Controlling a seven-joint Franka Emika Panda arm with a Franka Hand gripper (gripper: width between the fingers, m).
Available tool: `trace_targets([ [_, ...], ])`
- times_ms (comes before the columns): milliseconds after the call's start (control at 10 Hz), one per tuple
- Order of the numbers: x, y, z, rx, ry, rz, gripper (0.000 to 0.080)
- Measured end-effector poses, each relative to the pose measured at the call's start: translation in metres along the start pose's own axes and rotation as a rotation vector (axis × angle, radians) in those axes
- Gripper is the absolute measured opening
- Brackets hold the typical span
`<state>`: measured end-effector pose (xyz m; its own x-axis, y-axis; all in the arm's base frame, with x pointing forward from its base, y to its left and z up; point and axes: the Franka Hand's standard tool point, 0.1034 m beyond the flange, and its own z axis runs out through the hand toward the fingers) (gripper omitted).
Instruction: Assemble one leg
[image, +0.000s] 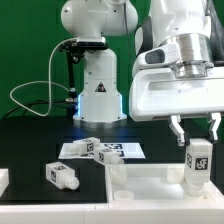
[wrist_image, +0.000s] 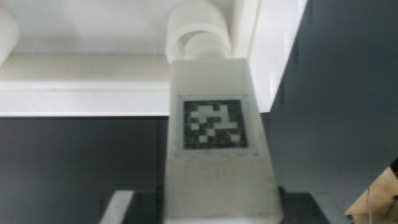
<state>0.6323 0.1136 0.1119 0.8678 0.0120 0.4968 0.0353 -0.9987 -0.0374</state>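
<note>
One panel (image: 140, 186) bears one upright leg (image: 198, 163) held by the gripper (image: 196, 134); two legs (image: 62, 175) (image: 88, 147) lie loose.

We see our white arm (image: 98, 80) standing at the back edge of the counter. It goes up and comes down again near the front corner on the exterior view's right. The wrist (image: 185, 55) points down at a slant there. The gripper (image: 196, 134) hangs low. Its two fingers (image: 178, 128) are apart, one on each side of the leg (image: 198, 165). They squeeze it.
</note>
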Motion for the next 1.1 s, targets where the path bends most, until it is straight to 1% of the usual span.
trace_targets([
  [100,0.001,0.000,0.000,0.000,0.009,0.000,0.0284],
  [500,-0.007,0.002,0.005,-0.004,-0.004,-0.002,0.0284],
  [700,-0.009,0.003,0.009,-0.006,0.012,-0.004,0.0284],
  [1100,-0.004,0.003,0.011,-0.006,0.065,-0.007,0.0284],
])
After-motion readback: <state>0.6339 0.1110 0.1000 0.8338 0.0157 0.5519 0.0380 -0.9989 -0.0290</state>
